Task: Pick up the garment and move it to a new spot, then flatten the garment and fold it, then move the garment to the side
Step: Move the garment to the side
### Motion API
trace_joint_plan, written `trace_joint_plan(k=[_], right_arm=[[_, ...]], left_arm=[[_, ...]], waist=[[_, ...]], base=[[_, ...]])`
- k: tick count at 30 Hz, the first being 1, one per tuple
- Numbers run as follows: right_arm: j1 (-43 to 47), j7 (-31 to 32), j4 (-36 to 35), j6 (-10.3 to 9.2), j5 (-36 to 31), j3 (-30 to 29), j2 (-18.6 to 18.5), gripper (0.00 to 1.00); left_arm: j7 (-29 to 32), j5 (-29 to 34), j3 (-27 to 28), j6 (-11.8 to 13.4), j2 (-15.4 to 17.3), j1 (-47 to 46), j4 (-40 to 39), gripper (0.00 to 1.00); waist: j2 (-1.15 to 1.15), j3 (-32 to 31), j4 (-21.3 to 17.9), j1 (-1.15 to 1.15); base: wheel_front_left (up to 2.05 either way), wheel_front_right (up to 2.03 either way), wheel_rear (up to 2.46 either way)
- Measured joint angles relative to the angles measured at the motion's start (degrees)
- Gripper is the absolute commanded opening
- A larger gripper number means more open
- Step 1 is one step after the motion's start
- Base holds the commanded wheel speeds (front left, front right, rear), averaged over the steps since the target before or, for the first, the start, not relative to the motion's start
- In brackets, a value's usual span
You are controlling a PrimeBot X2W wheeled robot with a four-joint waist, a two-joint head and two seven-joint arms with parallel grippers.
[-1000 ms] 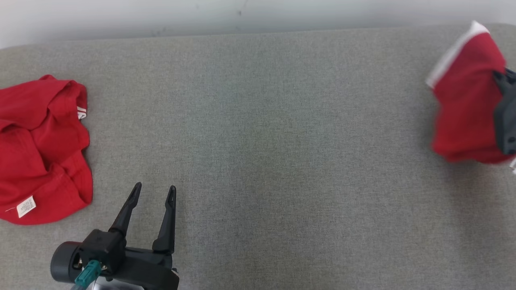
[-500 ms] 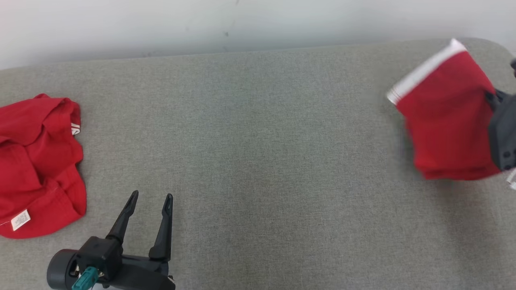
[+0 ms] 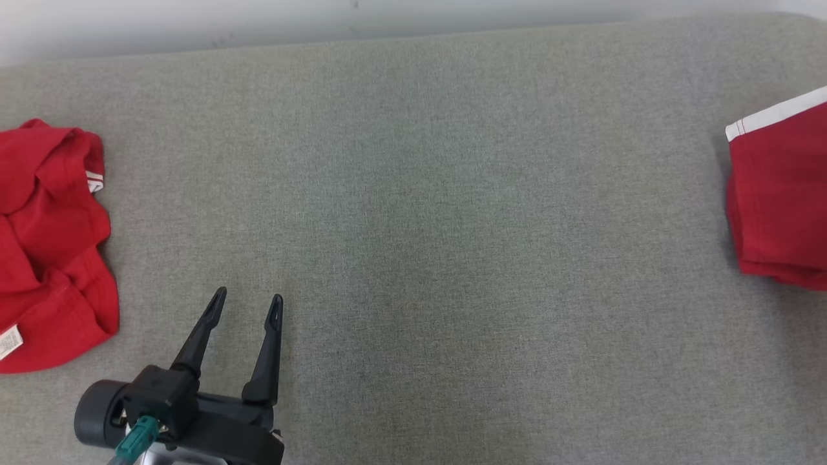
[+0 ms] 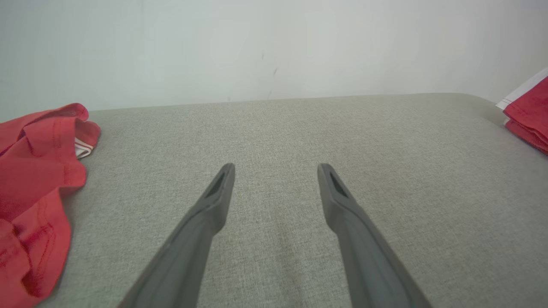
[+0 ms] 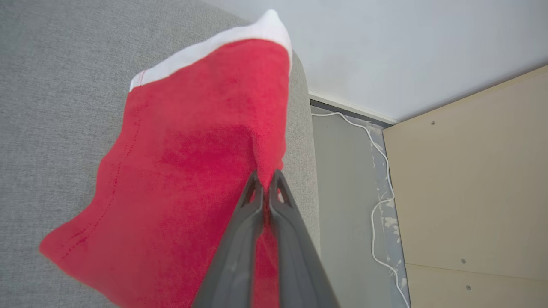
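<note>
R gripper (image 5: pixel 266 182) pinches the garment (image 5: pixel 192 162) by its edge. Looks soft n light, so I grip tight. L gripper (image 3: pixel 249 298) is open, empty.

No legible text, brand, number or sign anywhere. Only candidate: small white sewn-in tag (image 3: pixel 9 342) on lower edge of crumpled red fabric garment (image 3: pixel 45 258), at left of grey woven fabric surface (image 3: pixel 413 258). Faint print on tag, too small to read.
</note>
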Motion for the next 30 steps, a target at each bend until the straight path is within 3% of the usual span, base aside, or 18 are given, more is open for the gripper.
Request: trace_joint_plan(k=[5,6,7,14,18,24,30], right_arm=[[0.12,-1.77,2.63,-1.53,-0.57,-0.62,0.11,0.0],[0.17,-2.22,3.05,-1.9,-0.84,-0.73,0.03,0.21],[0.27,-2.77,3.34,-2.16,-1.65,-0.78,-0.18,1.0],[0.38,-6.64,4.32,-5.57,-7.08,-1.11,-2.43,1.0],[-2.3,-12.58,3.15,-6.06,-7.88,-1.03,-1.65,1.0],[-1.04,-22.4,-3.27,-7.37,-2.54,-2.07,8.62,1.0],[7.31,-32.3,-8.27,-8.06,2.04,-2.97,16.83,1.0]], left_arm=[[0.47,0.21,-0.33,-0.48,0.21,-1.27,-0.34,1.0],[0.48,0.4,-0.42,-0.48,0.2,-1.63,-0.46,1.0],[0.63,0.66,-0.51,-0.49,0.2,-1.98,-0.53,1.0],[0.79,1.16,-0.48,-0.49,0.19,-2.59,-0.16,1.0],[0.7,1.16,0.09,-0.43,0.23,-2.71,0.58,1.0],[-1.33,1.09,0.71,-0.38,-0.03,-3.23,0.79,1.0],[-2.9,0.9,1.38,-0.24,-0.18,-3.32,1.76,1.0]], waist=[[0.0,1.7,0.16,0.0],[0.0,2.02,0.23,0.0],[0.0,2.31,0.32,0.0],[0.0,3.44,1.11,0.0],[0.0,2.78,0.91,0.0],[-0.01,1.1,0.21,0.0],[-0.01,-1.58,-0.71,-0.01]], base=[[0.0,0.0,0.0],[0.0,0.0,0.0],[0.0,0.0,0.0],[0.0,0.0,0.0],[0.0,0.0,0.0],[0.0,0.0,0.0],[0.0,0.0,0.0]])
